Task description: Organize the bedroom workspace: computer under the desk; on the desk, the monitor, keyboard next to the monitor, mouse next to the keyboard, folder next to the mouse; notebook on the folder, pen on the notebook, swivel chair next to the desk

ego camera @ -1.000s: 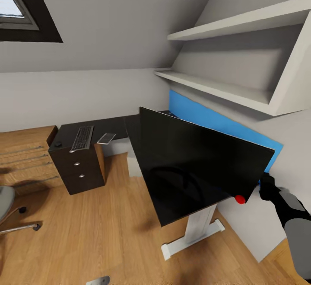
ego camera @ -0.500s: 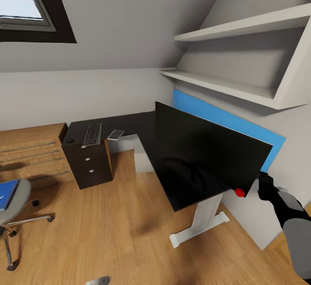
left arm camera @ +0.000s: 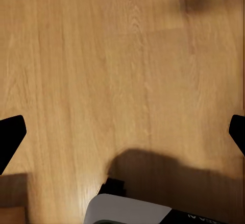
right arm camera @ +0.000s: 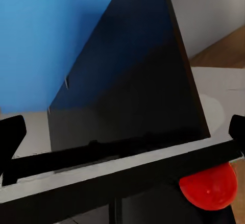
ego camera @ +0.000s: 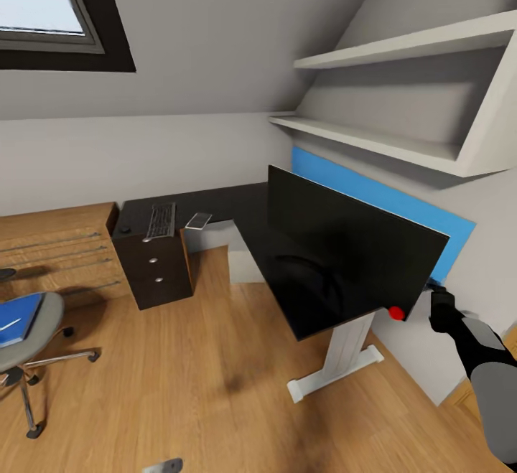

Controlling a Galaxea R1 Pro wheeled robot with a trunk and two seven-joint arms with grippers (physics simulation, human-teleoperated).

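Head view: the monitor (ego camera: pixel 345 254) stood on the desk (ego camera: pixel 237 209), the right gripper (ego camera: pixel 439 306) beside its red-lit corner; keyboard (ego camera: pixel 161 220) lay over the drawer unit (ego camera: pixel 156 268); folder (ego camera: pixel 18 317) rested on the swivel chair (ego camera: pixel 32 336).
Left wrist view: fingertips (left arm camera: pixel 10 137) spread apart above the wood floor (left arm camera: pixel 122 71).
Right wrist view: fingertips (right arm camera: pixel 11 132) spread apart at the monitor's edge (right arm camera: pixel 122 163).

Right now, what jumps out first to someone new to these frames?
The big black monitor on the desk, red light at its lower corner, with the right gripper at its edge. Behind it, the bright blue back panel. At far left, the swivel chair carries the blue folder.
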